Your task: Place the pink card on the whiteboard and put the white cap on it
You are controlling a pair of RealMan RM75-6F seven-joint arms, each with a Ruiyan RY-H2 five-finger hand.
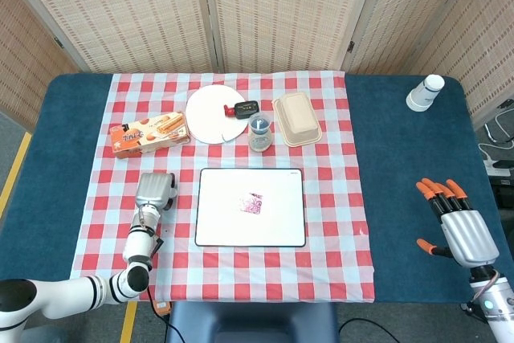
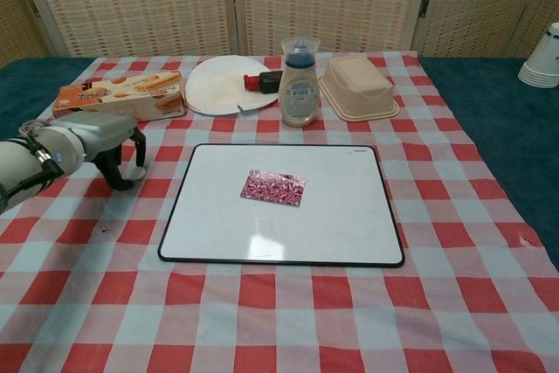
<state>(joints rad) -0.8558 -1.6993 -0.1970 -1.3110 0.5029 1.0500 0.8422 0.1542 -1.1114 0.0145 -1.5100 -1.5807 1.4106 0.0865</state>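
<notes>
The pink card (image 1: 251, 204) (image 2: 273, 188) lies flat near the middle of the whiteboard (image 1: 250, 232) (image 2: 279, 233). Left of the board, my left hand (image 1: 155, 191) (image 2: 100, 141) arches down onto the checked cloth. Its fingers curl around the small white cap (image 2: 133, 173), which sits on the cloth between them. The head view hides the cap under the hand. My right hand (image 1: 458, 226) hovers over the blue table at the far right, fingers spread and holding nothing; the chest view does not show it.
Behind the board stand an orange biscuit box (image 1: 149, 134) (image 2: 118, 93), a white plate (image 1: 215, 114) (image 2: 225, 85) with a red and black item (image 1: 239, 108), a clear jar (image 1: 259, 132) (image 2: 299, 85) and a beige lidded container (image 1: 297, 118) (image 2: 358, 85). Stacked paper cups (image 1: 424, 92) stand at the back right.
</notes>
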